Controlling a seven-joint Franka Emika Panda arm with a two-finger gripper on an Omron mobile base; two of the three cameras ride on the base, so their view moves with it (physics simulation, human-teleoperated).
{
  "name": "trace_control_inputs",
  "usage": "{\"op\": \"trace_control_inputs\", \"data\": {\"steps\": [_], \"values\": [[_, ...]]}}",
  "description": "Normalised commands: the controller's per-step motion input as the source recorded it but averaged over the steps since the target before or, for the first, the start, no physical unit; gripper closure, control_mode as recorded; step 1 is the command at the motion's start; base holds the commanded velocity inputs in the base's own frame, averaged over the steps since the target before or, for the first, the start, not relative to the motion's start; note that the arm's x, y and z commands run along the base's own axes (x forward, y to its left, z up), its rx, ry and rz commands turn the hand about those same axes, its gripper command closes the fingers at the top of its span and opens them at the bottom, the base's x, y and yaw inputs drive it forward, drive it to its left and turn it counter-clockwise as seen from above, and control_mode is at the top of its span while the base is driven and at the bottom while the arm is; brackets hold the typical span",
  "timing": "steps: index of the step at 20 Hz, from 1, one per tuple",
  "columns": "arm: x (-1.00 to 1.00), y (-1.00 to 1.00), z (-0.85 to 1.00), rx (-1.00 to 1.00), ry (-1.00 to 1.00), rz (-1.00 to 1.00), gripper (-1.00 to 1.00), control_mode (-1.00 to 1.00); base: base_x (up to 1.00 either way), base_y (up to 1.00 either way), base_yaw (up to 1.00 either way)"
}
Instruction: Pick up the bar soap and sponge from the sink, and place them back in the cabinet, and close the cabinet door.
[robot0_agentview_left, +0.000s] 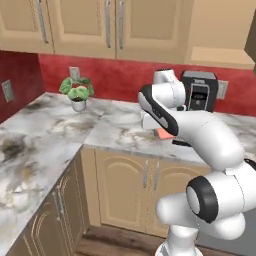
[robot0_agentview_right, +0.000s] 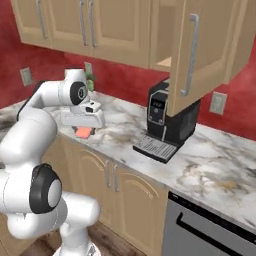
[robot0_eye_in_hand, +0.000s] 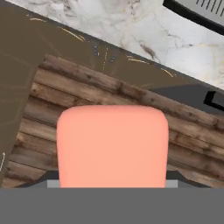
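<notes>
Over wooden floor (robot0_agentview_right: 210, 165), one bar soap (robot0_eye_in_hand: 113, 146) in hand (robot0_agentview_right: 84, 131)

The left base view looks forward and down from behind the arm, whose white links fill the lower right of the frame, over the marble counter (robot0_agentview_left: 60, 145) toward the red backsplash at the top. The right base view faces the same counter from the other side, the arm at lower left, the open cabinet door (robot0_agentview_right: 192, 55) at upper right. Both share the black coffee machine (robot0_agentview_left: 200, 92). The hand view looks steeply down, very close on the bar soap (robot0_eye_in_hand: 113, 146), with counter edge and wooden floor (robot0_eye_in_hand: 52, 105) behind.
</notes>
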Motion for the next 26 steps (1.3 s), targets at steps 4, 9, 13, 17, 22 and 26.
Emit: {"op": "trace_control_inputs", "data": {"steps": [4, 9, 13, 17, 22, 26], "values": [[0.0, 0.0, 0.0, 0.0, 0.0, 0.0, 1.0, 1.0, 0.39, -0.05, -0.43], [0.0, 0.0, 0.0, 0.0, 0.0, 0.0, 1.0, 1.0, 0.51, 0.0, -0.44], [0.0, 0.0, 0.0, 0.0, 0.0, 0.0, 1.0, 1.0, 0.56, 0.0, -0.41], [0.0, 0.0, 0.0, 0.0, 0.0, 0.0, 1.0, 1.0, 0.49, 0.03, -0.28], [0.0, 0.0, 0.0, 0.0, 0.0, 0.0, 1.0, 1.0, 0.37, 0.01, -0.25], [0.0, 0.0, 0.0, 0.0, 0.0, 0.0, 1.0, 1.0, 0.27, 0.14, -0.23]]}}
